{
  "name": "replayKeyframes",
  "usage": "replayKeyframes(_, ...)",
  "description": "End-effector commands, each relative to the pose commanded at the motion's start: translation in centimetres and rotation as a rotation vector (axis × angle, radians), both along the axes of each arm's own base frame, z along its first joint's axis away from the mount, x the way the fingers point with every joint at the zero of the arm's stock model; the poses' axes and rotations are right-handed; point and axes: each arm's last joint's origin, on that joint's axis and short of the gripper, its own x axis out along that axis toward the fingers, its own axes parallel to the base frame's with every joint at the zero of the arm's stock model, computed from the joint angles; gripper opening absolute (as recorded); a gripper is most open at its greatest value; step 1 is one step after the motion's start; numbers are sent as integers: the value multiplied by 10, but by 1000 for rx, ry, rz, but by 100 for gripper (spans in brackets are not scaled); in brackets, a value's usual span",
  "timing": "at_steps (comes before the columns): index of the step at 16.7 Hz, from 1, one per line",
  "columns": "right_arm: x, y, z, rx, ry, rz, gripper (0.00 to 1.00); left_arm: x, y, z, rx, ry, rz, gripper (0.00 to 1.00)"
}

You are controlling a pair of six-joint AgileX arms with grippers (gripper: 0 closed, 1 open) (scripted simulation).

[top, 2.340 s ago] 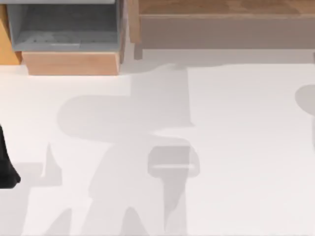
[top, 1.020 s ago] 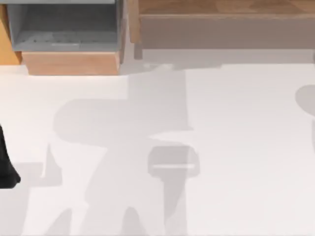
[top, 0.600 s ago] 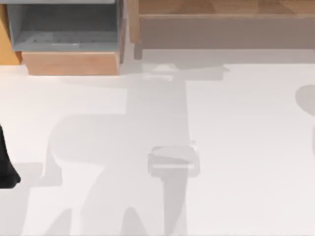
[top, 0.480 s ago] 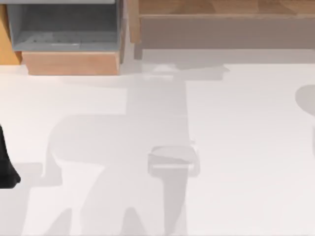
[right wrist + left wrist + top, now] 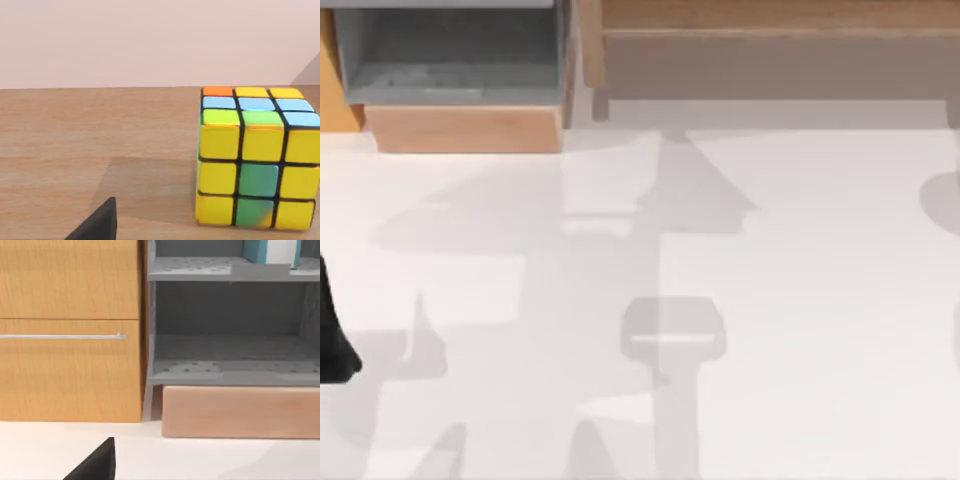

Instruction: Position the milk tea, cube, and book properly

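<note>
Right now the cube (image 5: pixel 257 157) sits on a wooden surface (image 5: pixel 75 145) in my right wrist view, its near face mostly yellow with a few green tiles, the top row orange, yellow and pale blue. It stands flat and square, with a pale wall behind the wood. Bare wood lies open beside it and in front of it.

A dark finger tip of my right gripper (image 5: pixel 97 225) pokes into that view low down, near the cube but apart from it; I cannot tell how the claw is set.

My left wrist camera faces a cabinet: an orange wood door (image 5: pixel 70 330) with a thin metal handle (image 5: pixel 60 336), and beside it grey open shelves (image 5: pixel 230 367) over a light wood base (image 5: pixel 240 412). A teal and white book (image 5: pixel 272 251) stands upright on the upper shelf. A dark tip of my left gripper (image 5: pixel 97 465) shows above the white table (image 5: pixel 210 460); its claw state I cannot tell.

From the top view, the white table (image 5: pixel 820 300) lies bare and open, crossed by grey shadows. The grey shelf unit (image 5: pixel 450 60) is at the far left edge, the wooden ledge (image 5: pixel 770 15) along the far right. A black arm part (image 5: pixel 332 340) rests at the left edge.
</note>
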Motion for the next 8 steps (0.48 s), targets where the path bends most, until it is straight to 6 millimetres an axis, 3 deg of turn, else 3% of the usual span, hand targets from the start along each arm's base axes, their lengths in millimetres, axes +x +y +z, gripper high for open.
replayKeyframes(4,-80,25,-8,-5,-5,-1,100,0,0,0,0,0,0,100)
replayKeyframes(8,-168,47,-52,-17,-6,6,100,0,0,0,0,0,0,100)
